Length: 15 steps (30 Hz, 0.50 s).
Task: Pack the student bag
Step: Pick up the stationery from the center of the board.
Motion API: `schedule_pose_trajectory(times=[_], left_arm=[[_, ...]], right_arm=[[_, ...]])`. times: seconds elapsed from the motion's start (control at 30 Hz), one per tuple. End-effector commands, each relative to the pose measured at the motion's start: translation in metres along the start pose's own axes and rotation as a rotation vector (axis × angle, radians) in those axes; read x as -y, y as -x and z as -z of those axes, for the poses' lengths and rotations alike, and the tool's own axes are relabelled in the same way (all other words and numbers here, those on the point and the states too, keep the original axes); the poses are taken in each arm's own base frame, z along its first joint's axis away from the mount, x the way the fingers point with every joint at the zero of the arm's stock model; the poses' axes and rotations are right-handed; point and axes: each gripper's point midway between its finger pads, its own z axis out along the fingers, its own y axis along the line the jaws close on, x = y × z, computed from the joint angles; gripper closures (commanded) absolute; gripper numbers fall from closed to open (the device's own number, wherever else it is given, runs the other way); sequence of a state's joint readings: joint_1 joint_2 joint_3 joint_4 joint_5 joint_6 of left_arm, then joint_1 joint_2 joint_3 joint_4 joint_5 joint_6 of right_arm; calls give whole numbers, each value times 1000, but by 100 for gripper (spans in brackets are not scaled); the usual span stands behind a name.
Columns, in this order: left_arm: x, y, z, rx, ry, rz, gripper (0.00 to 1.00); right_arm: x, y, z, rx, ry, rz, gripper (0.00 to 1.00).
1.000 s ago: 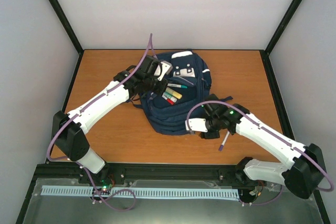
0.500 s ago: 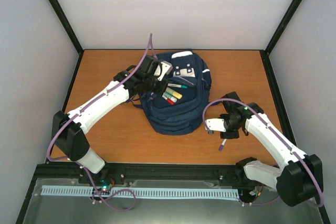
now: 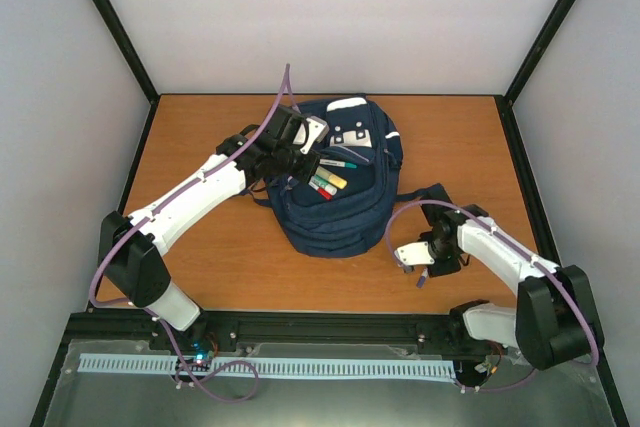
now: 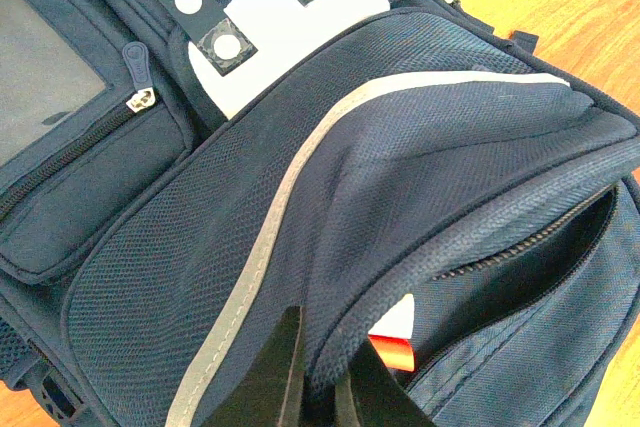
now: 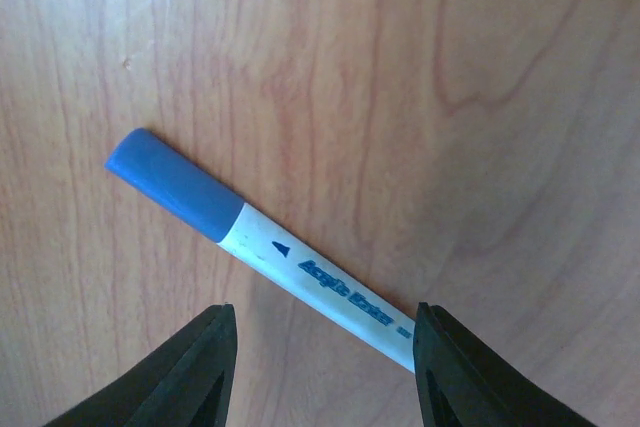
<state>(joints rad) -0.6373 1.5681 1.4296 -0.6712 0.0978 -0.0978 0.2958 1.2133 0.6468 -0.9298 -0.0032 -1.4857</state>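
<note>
The student bag point(image 3: 345, 197), navy with white stripes and patches, lies in the middle of the table. My left gripper point(image 3: 308, 155) is shut on the edge of its front pocket flap point(image 4: 420, 197) and holds the pocket open. The left wrist view shows the jaws point(image 4: 325, 372) pinching the fabric, with a red and white marker point(image 4: 395, 345) inside. Several markers point(image 3: 326, 184) lie in the open pocket. My right gripper point(image 3: 420, 264) is open, low over a white marker with a blue cap point(image 5: 250, 240) that lies on the table point(image 3: 421, 279) between its fingers point(image 5: 200, 367).
The wooden table point(image 3: 200, 147) is ringed by a black frame and white walls. A dark bag strap point(image 3: 425, 192) trails right of the bag, just beyond my right arm. A black rail point(image 3: 320, 325) runs along the near edge.
My right gripper has pulled away from the bag's lower right edge, moving right and towards the near edge, to sit over the marker on the table. The left arm has not moved.
</note>
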Motion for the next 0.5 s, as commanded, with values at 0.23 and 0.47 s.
schedule_pose_trajectory(times=[0.23, 0.47], left_arm=[[6, 28, 19, 95, -28, 18, 98], [6, 27, 18, 91, -27, 18, 98]], right_arm=[[4, -9, -24, -48, 3, 26, 55], [4, -7, -28, -35, 18, -4, 66]])
